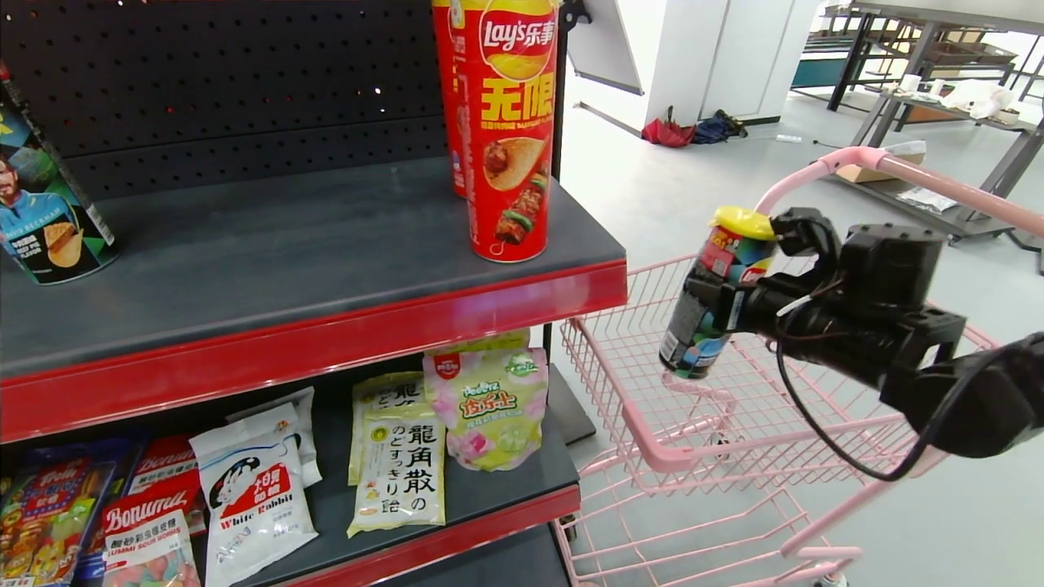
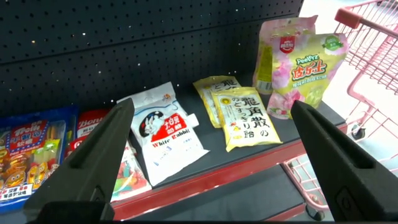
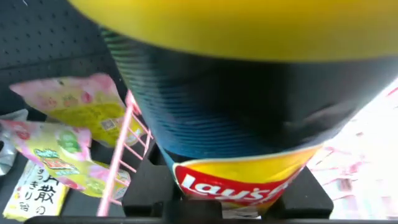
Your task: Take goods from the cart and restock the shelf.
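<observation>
My right gripper (image 1: 716, 303) is shut on a tall chips can (image 1: 695, 346) with a yellow lid, held tilted above the pink cart (image 1: 646, 444), to the right of the shelf. Seen from the right wrist, the can (image 3: 249, 112) sits very close, with cart wire and snack bags beyond it. The upper shelf board (image 1: 285, 244) carries red chips tubes (image 1: 504, 139) at its right end and a dark can (image 1: 45, 212) at its left. My left gripper (image 2: 208, 165) is open and holds nothing, facing the lower shelf (image 2: 205, 162), where snack bags lie.
Several snack bags lie on the lower shelf: a white one (image 1: 254, 497), yellow ones (image 1: 400, 456) and a pink-green one (image 1: 488, 412). The cart's handle (image 1: 938, 183) rises behind my right arm. Open grey floor lies beyond the cart, with metal tables farther back.
</observation>
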